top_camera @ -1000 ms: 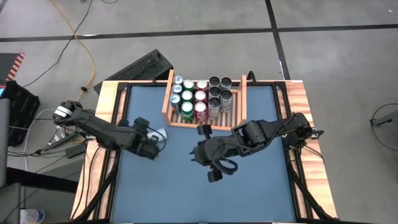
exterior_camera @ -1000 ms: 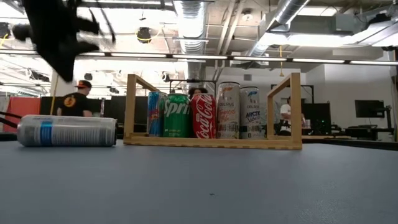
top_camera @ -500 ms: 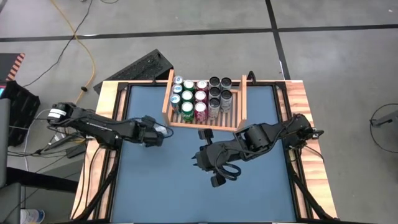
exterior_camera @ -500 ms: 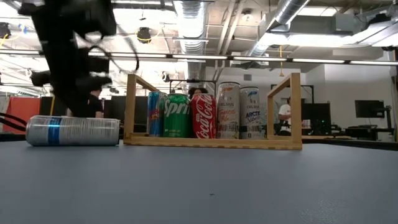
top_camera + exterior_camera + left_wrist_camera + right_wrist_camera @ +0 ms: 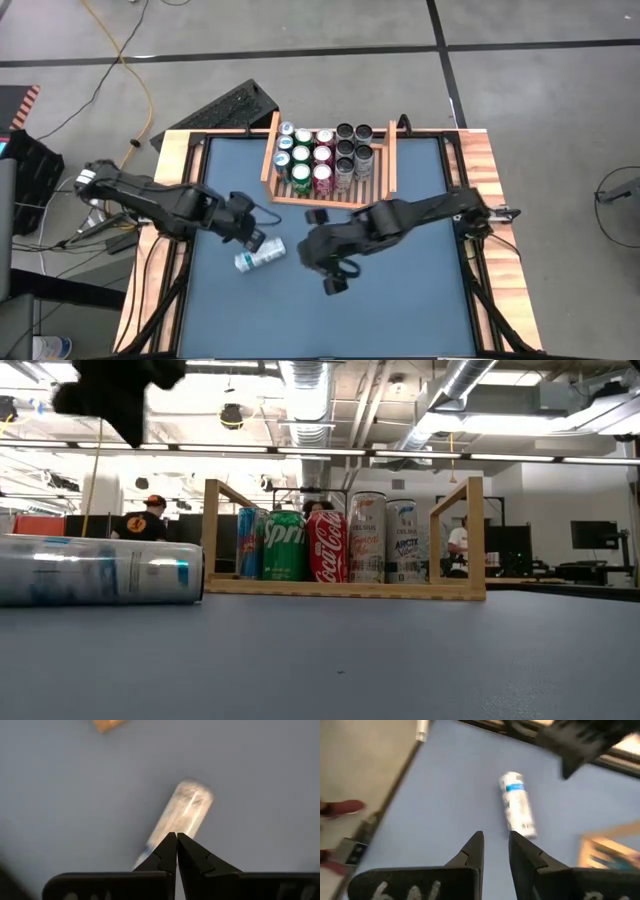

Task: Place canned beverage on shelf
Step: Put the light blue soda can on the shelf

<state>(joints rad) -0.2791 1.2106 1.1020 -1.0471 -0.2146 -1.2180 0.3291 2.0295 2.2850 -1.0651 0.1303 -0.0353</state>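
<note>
From above, fourteen upright cans fill the light-brown wooden slatted shelf point(image 5: 329, 160) while one silver-and-blue can point(image 5: 258, 256) lies on the blue surface point(image 5: 400, 300) between the left gripper point(image 5: 254, 240), jaws shut and empty, and the right gripper point(image 5: 333, 265); its wrist view shows narrowly parted, empty jaws.

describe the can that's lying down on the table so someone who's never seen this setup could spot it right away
Start at the wooden shelf at the far edge of the blue table. On the mat in front of its left corner, beside the left gripper, lies a silver can with a blue band. It alone lies flat; the others stand upright in the shelf.
</note>
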